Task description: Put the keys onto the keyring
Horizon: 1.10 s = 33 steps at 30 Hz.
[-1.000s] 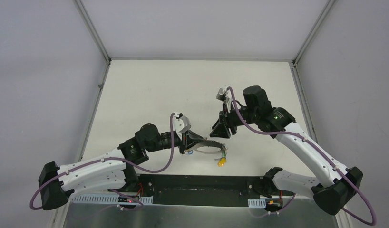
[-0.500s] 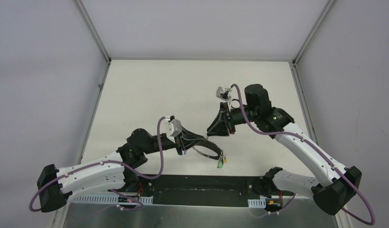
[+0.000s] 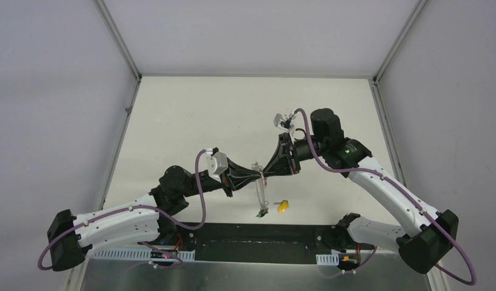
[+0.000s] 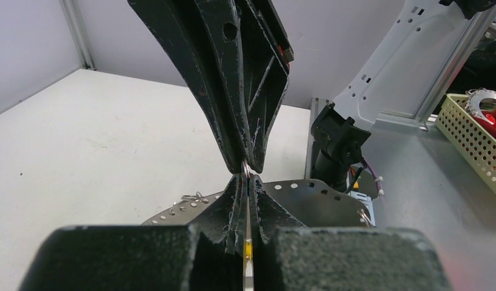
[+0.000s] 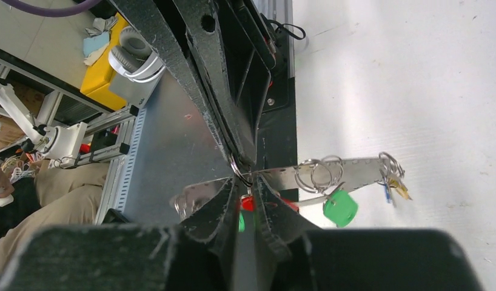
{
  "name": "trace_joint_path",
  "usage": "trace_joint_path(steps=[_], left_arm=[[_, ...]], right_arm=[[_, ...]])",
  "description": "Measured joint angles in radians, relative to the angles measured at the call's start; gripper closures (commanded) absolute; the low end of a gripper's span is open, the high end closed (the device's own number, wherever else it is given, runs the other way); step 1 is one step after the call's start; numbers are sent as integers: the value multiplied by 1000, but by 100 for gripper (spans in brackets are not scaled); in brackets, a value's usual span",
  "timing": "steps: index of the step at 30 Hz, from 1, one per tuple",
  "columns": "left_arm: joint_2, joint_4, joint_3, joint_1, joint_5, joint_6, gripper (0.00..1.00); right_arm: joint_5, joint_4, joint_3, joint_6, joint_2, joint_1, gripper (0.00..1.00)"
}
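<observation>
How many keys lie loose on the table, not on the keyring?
1. The yellow key lies near the front edge of the table, just right of the hanging keyring. Others may be hidden.

The desk is lit brightly and evenly from overhead in the top view, and only faint, soft shadows are cast beneath the arms. In the wrist views the nearest parts of the left tool and right tool are rendered blurred, while farther surfaces are kept sharper. Glare is thrown off the keyring, and the desk beside it is washed nearly white.
</observation>
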Motion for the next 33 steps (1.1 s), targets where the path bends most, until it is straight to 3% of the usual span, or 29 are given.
trace_joint_path(steps=[3,8,14,16,21,23,26,33], left_arm=[[0,7,0,0,0,-2,100],[0,9,0,0,-1,-11,100],[1,10,0,0,-5,-19,100],[1,6,0,0,-8,-20,90],[-8,-29,1,0,-35,-27,53],[-20,-64,5,0,-48,-29,44],[-32,-132,25,0,-69,-31,40],[14,-317,154,0,-71,12,41]], right_arm=[[-10,18,-2,8,0,0,88],[-24,63,-24,34,0,-2,100],[-27,76,-29,44,-3,-6,100],[-26,75,-30,44,-4,-6,100],[-18,33,-29,27,-5,-5,100],[-4,-25,-19,0,-3,-6,100],[24,-146,36,-61,20,-6,100],[92,-406,191,-196,86,-5,100]])
